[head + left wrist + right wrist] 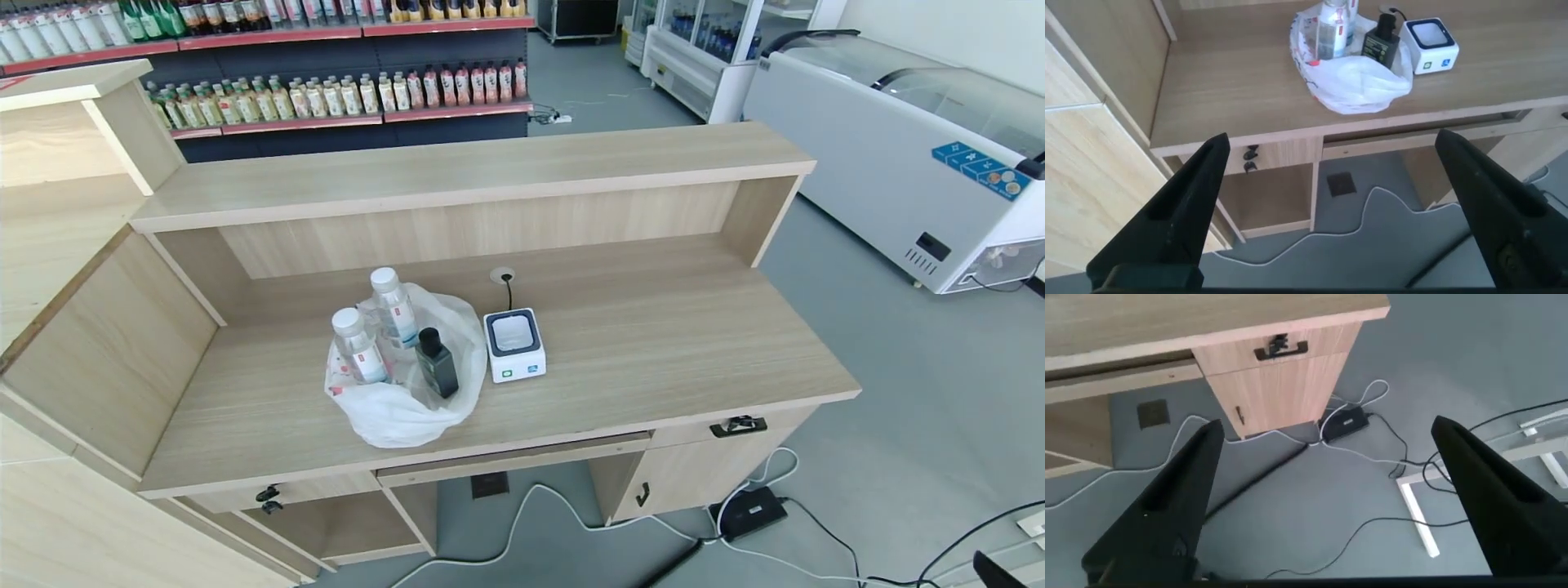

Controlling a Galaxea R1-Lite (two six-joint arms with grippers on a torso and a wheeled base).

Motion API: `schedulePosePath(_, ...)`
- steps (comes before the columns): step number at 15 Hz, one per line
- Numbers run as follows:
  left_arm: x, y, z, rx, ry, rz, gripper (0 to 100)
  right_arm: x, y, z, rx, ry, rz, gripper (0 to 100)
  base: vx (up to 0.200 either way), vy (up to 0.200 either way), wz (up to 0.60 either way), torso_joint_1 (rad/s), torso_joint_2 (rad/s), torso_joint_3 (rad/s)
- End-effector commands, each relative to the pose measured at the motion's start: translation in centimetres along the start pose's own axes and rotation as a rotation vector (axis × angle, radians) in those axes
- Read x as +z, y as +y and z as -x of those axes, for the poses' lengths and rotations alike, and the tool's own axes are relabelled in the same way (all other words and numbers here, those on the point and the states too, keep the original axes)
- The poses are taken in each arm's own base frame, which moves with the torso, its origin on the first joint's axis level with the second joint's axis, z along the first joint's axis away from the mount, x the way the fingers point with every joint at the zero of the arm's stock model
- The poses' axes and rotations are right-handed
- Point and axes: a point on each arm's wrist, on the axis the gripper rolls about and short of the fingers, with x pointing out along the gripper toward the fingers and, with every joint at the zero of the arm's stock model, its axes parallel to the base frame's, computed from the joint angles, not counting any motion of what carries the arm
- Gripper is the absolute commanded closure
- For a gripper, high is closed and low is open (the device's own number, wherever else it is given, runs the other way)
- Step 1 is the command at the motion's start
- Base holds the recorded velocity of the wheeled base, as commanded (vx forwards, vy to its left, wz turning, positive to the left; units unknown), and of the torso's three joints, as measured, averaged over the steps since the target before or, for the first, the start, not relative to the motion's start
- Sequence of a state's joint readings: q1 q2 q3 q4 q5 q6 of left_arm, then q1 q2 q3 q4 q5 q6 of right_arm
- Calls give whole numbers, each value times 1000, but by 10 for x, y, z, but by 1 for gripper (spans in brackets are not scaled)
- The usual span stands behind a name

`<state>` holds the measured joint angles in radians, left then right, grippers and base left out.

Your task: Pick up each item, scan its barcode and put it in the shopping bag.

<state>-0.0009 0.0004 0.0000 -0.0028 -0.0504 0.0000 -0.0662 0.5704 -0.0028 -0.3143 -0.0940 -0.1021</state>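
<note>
A white plastic shopping bag (400, 408) lies open on the wooden counter (653, 327), holding two clear water bottles (359, 347) (393, 306) with white caps and a dark bottle (437, 362). The white barcode scanner (514, 344) stands just right of the bag. In the left wrist view the bag (1360, 77), dark bottle (1380, 41) and scanner (1431, 45) sit far ahead of my left gripper (1339, 212), which is open and held high in front of the counter. My right gripper (1331, 506) is open above the floor, higher than the counter's right cabinet.
The counter has a raised back shelf (473, 167) and a side wall (106, 343) at left. Cables (1372, 449) and a black power box (1343, 422) lie on the floor under the cabinet. Store shelves of bottles (326, 94) and a freezer (906, 147) stand behind.
</note>
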Motion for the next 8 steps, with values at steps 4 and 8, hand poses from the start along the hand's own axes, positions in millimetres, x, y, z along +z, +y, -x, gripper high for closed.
schedulePosePath(4, 0, 0, 0, 1, -1, 0, 0, -33, 0, 43, -42, -227, -98, 0, 0, 0, 0, 0, 0, 0)
schedulePosePath(8, 0, 0, 0, 1, -1, 0, 0, -33, 0, 43, -39, -226, -98, 0, 0, 0, 0, 0, 0, 0)
